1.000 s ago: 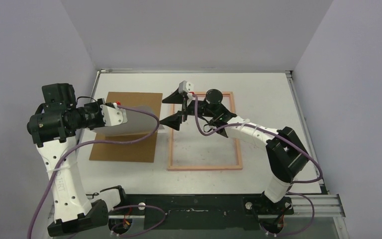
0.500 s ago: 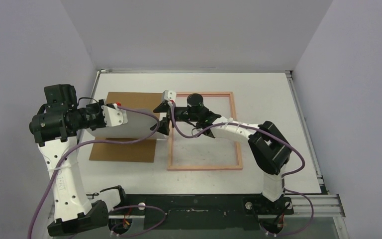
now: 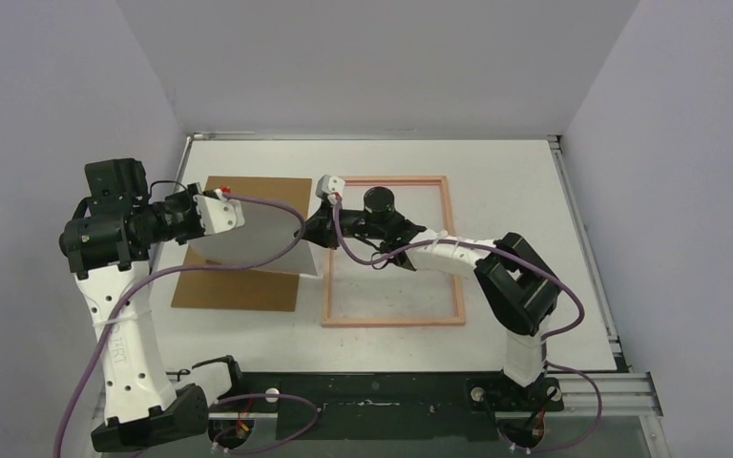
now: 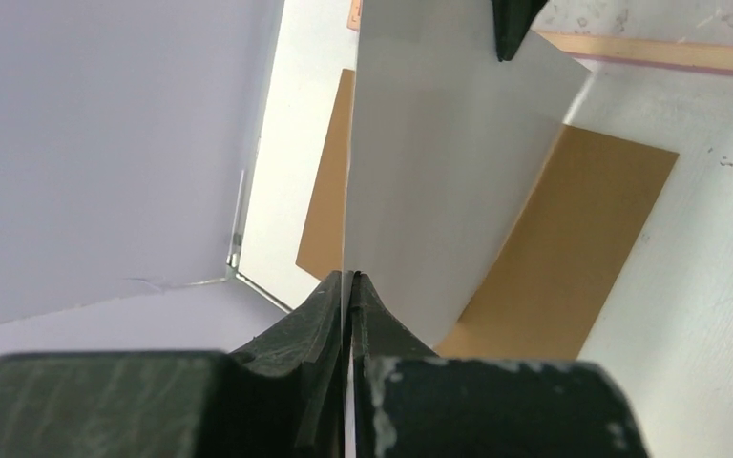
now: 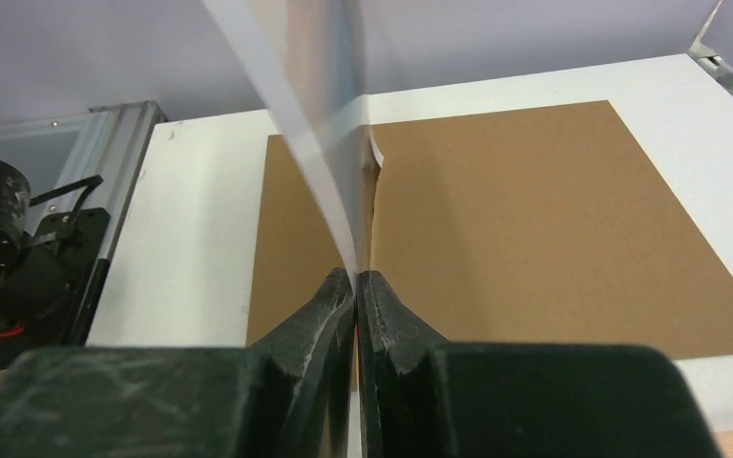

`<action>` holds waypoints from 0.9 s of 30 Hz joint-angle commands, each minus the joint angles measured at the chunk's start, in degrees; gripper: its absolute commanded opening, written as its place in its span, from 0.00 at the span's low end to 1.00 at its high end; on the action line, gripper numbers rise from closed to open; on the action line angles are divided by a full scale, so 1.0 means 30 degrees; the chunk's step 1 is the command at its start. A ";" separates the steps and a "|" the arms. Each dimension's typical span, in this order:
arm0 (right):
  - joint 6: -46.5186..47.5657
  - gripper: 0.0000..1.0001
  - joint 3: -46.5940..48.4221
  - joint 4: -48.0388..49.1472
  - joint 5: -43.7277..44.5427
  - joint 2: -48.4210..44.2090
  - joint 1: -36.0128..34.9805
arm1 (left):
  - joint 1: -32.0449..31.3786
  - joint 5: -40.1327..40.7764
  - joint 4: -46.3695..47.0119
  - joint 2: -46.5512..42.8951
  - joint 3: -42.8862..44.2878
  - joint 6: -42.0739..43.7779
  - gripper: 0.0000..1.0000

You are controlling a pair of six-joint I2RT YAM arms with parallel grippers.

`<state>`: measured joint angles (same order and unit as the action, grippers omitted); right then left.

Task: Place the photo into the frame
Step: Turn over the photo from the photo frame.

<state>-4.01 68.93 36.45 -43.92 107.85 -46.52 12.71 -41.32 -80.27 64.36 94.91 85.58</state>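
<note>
Sharing photo (image 3: 253, 239) between both grippers, raised above the table left of centre.
Clamped at its left edge by left gripper (image 4: 348, 283) and at its right edge by right gripper (image 5: 355, 279), bowed, white side up, over board (image 3: 239, 289), just short of frame (image 3: 393, 322); probably held so for level lowering.

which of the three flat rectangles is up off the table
The photo, white side showing, pinched between the left gripper and right gripper. The brown board and frame lie flat on the table.
</note>
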 commanded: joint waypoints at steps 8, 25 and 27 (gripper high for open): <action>-0.3159 0.05 0.3710 -0.5509 0.4417 -0.3482 -0.0042 | 0.1190 -0.1377 0.9365 -0.0102 -0.0784 -1.1813 0.54; -0.4438 0.05 1.0540 -1.5925 0.9771 -0.3616 -0.0623 | 0.4545 -0.2367 1.7471 0.0264 -0.3288 -2.4596 0.96; -0.4342 0.05 1.0573 -1.6507 1.0334 -0.3848 -0.0888 | 0.4555 -0.2055 1.7957 0.0271 -0.3473 -2.5257 0.96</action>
<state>-16.19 97.32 -5.82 -17.76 97.38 -47.42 26.00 -47.86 -33.41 65.06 85.89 17.78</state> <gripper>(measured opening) 0.060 0.965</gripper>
